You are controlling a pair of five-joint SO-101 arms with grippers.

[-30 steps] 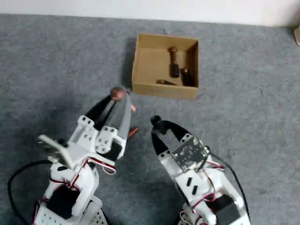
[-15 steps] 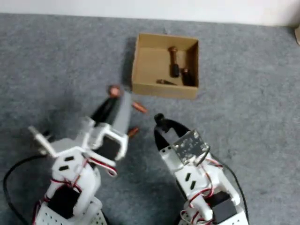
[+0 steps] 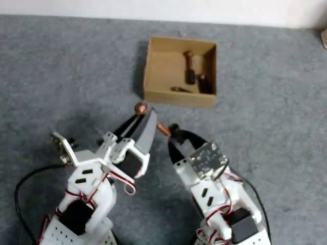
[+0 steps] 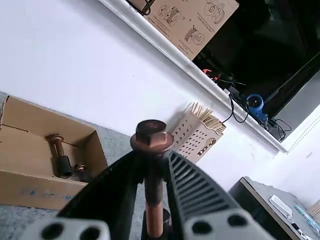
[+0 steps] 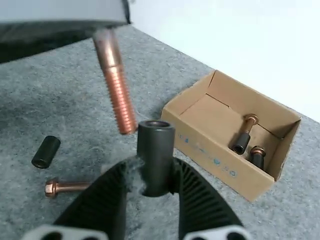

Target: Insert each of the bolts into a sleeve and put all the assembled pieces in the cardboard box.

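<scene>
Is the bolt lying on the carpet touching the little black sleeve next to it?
Apart. The right wrist view shows a strip of grey carpet between the loose sleeve and the head of the loose bolt.

High cam: looks steeply down over bench (image 3: 46, 56). Wrist cams: low, close-in, facing 12 o'clock; all three share cardboard box (image 3: 179, 97).

We see two arms in white plastic shells, the left arm (image 3: 87, 189) and the right arm (image 3: 219, 204). Red, white and black wires loop at their joints. A black cable (image 3: 17, 191) curls from the left base. The left gripper (image 3: 143, 114) pairs a black finger with a grey ribbed one. The right gripper (image 3: 173, 133) is black, with a small circuit board (image 3: 207, 160) behind it.
</scene>
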